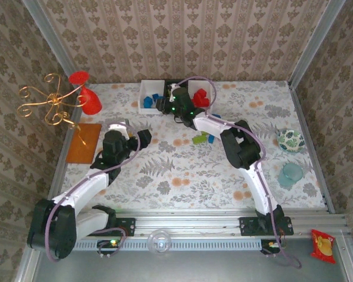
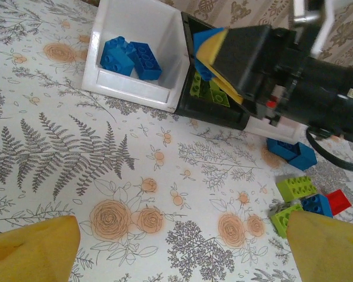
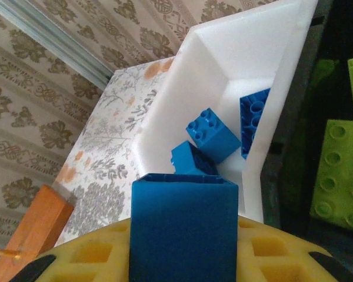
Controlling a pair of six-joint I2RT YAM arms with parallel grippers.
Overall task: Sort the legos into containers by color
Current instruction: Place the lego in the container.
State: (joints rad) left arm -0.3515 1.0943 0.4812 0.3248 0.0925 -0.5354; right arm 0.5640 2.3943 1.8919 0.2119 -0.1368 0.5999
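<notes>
Three containers stand in a row at the back. The left white bin (image 1: pixel 145 88) (image 2: pixel 135 26) holds blue legos (image 2: pixel 131 57) (image 3: pixel 212 134). Lime green legos (image 2: pixel 207 91) (image 3: pixel 341 176) lie in the black bin (image 2: pixel 215 111) beside it. The right white bin (image 1: pixel 205 87) holds red legos (image 1: pixel 201 98). My right gripper (image 1: pixel 163 104) (image 2: pixel 215 50) (image 3: pixel 183 235) is shut on a blue lego (image 3: pixel 183 226) above the left bin's inner rim. Over the bare cloth hangs my left gripper (image 1: pixel 142 138) (image 2: pixel 179 247), open, its yellow fingers (image 2: pixel 32 251) wide apart. Loose green (image 2: pixel 296 187), blue (image 2: pixel 291 153) and red (image 2: pixel 339 201) legos lie to its right.
A red goblet (image 1: pixel 88 97) and a gold wire stand (image 1: pixel 50 104) are at the back left, with an orange mat (image 1: pixel 84 143) (image 3: pixel 32 232) at the left edge. A teal patterned bowl (image 1: pixel 290 140) and a teal cup (image 1: pixel 291 174) sit at the right.
</notes>
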